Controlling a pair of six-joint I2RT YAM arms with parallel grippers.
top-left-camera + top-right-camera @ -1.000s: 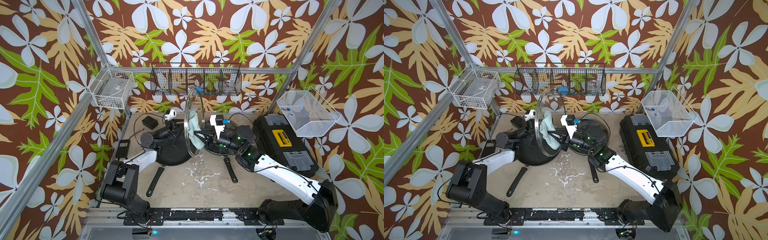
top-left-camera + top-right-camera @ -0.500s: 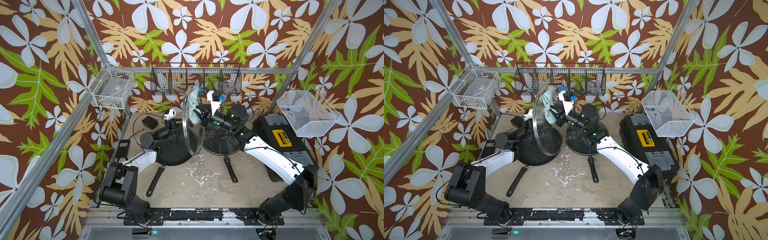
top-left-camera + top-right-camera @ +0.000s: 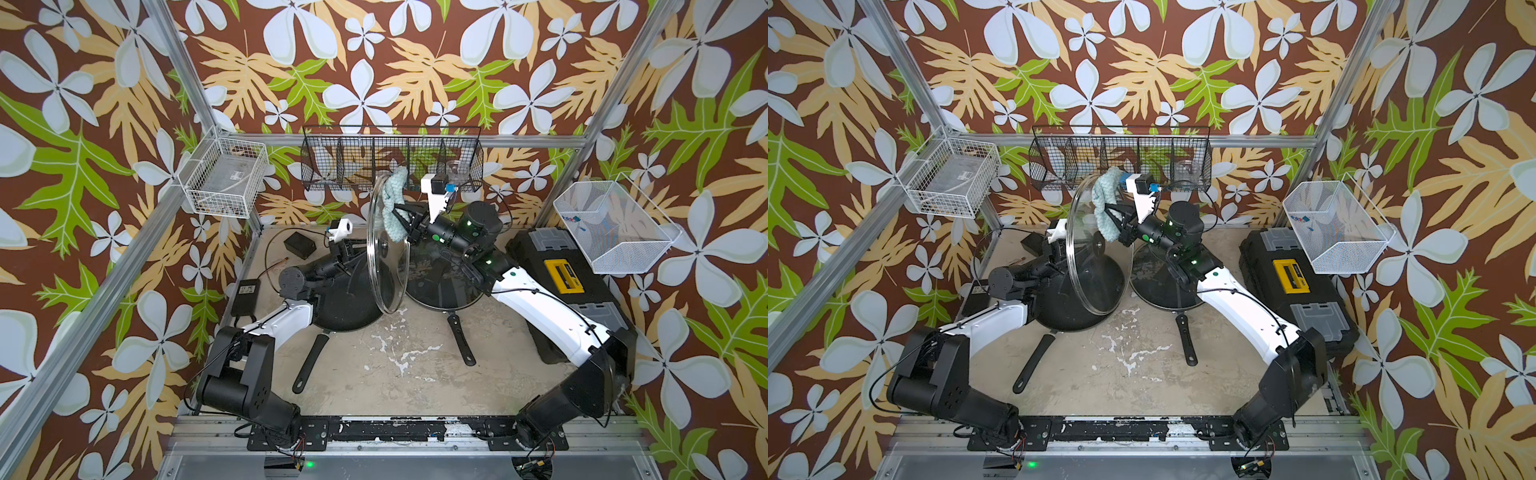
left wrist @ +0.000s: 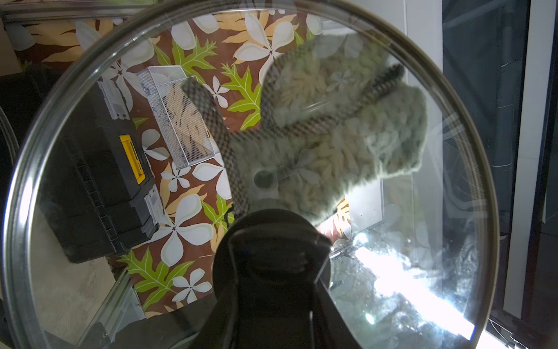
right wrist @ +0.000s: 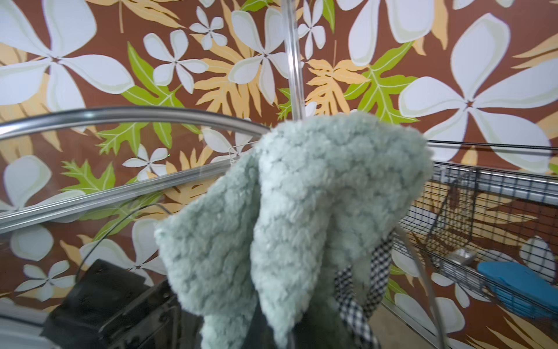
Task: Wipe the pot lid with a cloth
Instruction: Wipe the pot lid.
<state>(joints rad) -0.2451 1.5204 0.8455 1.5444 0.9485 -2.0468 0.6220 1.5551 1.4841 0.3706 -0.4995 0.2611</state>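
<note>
Pressing harder near the rim is your main risk: the small pale teal-green nubby cloth [image 3: 392,203] already pokes past the top edge of the round, steel-rimmed glass pot lid [image 3: 387,270]. A further upward stroke could, I judge, run it off the glass and into the black wire basket [image 3: 332,162] hanging at twelve o'clock. A sideways shove could also twist the lid about its black knob [image 4: 271,229] and drop it onto the black frying pan [image 3: 345,307] beneath, at ten o'clock from table centre. The lid stands on edge just behind centre, towards twelve; whether its lower edge touches the pan I cannot tell. Your right claw [image 3: 402,217] is pinched narrow on a bunched fold of the cloth, holding it against the lid's face that looks towards three o'clock. Your left claw [image 4: 268,266], reaching from nine o'clock, is clamped tight on the knob, carrying the lid
</note>
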